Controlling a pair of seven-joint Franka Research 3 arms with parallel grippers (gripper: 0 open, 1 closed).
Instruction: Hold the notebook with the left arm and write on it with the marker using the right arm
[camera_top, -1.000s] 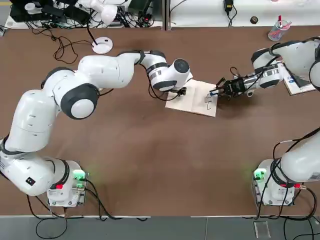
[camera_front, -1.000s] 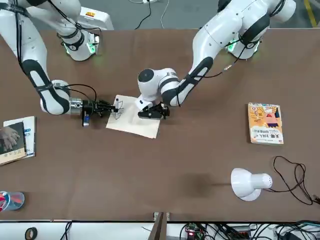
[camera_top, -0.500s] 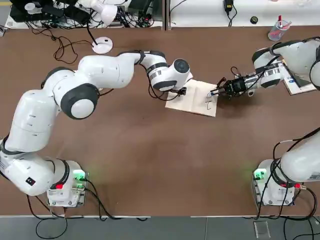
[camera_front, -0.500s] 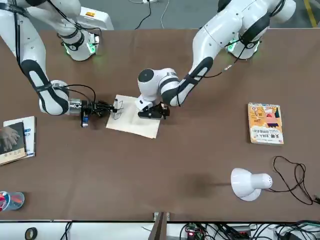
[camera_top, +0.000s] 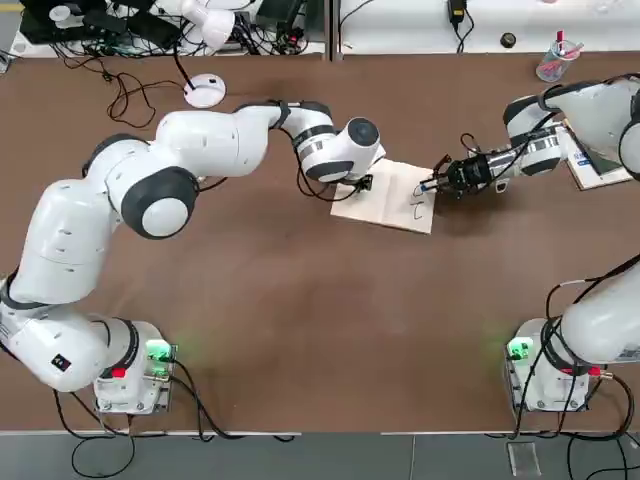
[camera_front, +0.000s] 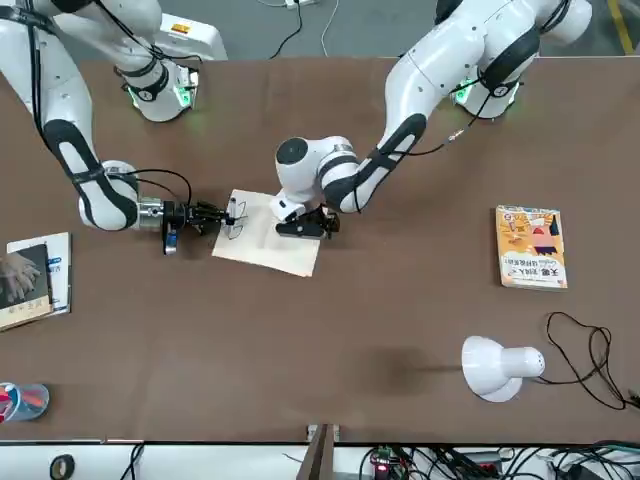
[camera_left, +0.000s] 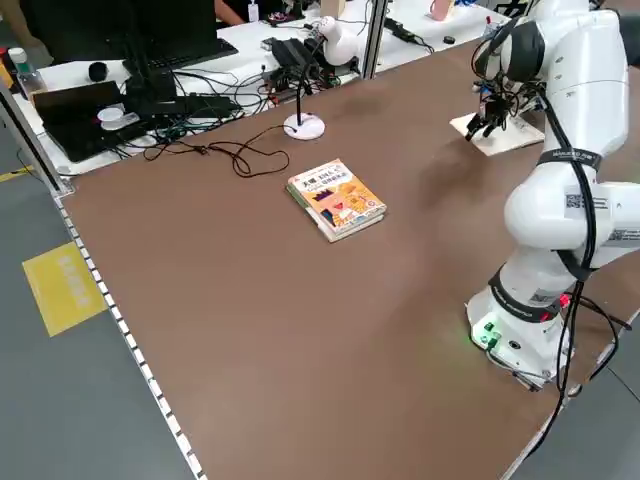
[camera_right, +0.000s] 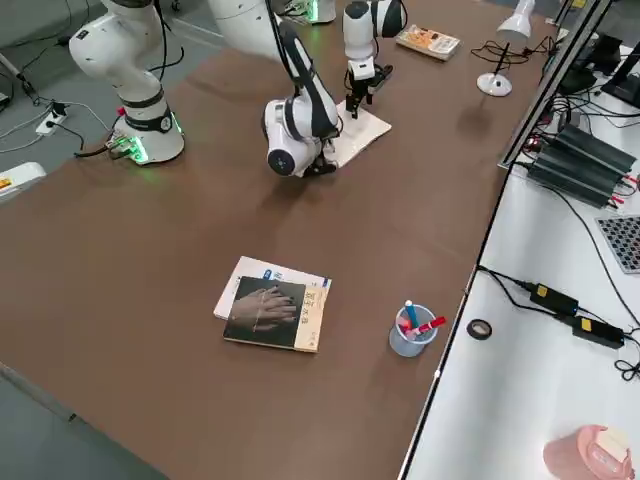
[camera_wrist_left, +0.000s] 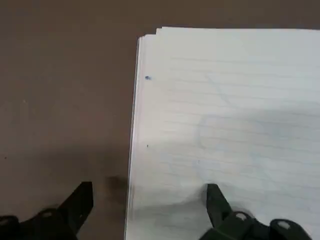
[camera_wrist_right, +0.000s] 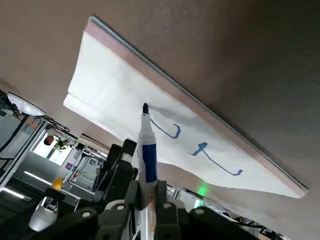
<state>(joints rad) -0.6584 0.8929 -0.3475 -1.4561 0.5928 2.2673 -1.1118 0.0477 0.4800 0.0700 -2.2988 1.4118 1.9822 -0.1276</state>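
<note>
The cream-white notebook (camera_top: 388, 198) lies flat mid-table, with blue marks on the page near its right edge. My left gripper (camera_top: 362, 184) is open at the notebook's left edge. One finger (camera_wrist_left: 218, 201) rests on the page (camera_wrist_left: 230, 115) and the other finger (camera_wrist_left: 79, 204) is over the bare table. My right gripper (camera_top: 446, 182) is shut on the marker (camera_top: 428, 186). In the right wrist view the marker (camera_wrist_right: 146, 145) points at the page (camera_wrist_right: 107, 90), its tip at or just off the paper beside the blue strokes.
An orange-yellow book (camera_front: 530, 247) and a white desk lamp (camera_front: 498, 366) stand on the robot's left side. A grey-covered book (camera_front: 30, 280) and a clear cup of pens (camera_right: 412, 330) are on its right side. Cables trail by the lamp (camera_top: 205, 92).
The right gripper has shifted very slightly with the marker over the page. The left arm and the notebook have stayed put.
</note>
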